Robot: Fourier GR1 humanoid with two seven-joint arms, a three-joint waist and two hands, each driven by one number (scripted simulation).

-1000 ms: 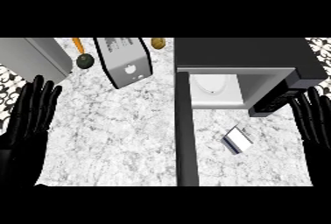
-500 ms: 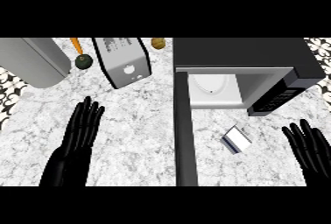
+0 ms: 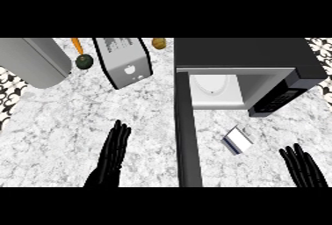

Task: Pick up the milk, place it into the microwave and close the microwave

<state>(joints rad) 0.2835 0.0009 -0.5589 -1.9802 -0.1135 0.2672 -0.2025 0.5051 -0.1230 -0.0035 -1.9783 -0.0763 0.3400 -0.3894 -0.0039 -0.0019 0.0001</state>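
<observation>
Milk (image 3: 238, 140) lies on desk (image 3: 58, 118), just in front of microwave (image 3: 246, 66), right of open door (image 3: 186, 132). Appears tipped on side; view poor. Microwave cavity exposed, white plate (image 3: 211, 84) inside, ready to receive carton. My right hand (image 3: 303, 167) low right, near milk but apart, fingers straight, holding nothing. My left hand (image 3: 111, 158) left of door, fingers straight, empty. Pickup not begun. Right hand better placed for grasp; door blocks left.

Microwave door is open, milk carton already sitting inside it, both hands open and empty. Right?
Not quite. In the head view the milk carton lies on the counter in front of the microwave, not inside it. The rest holds: the door is open, and the left hand and right hand are open and empty.
</observation>
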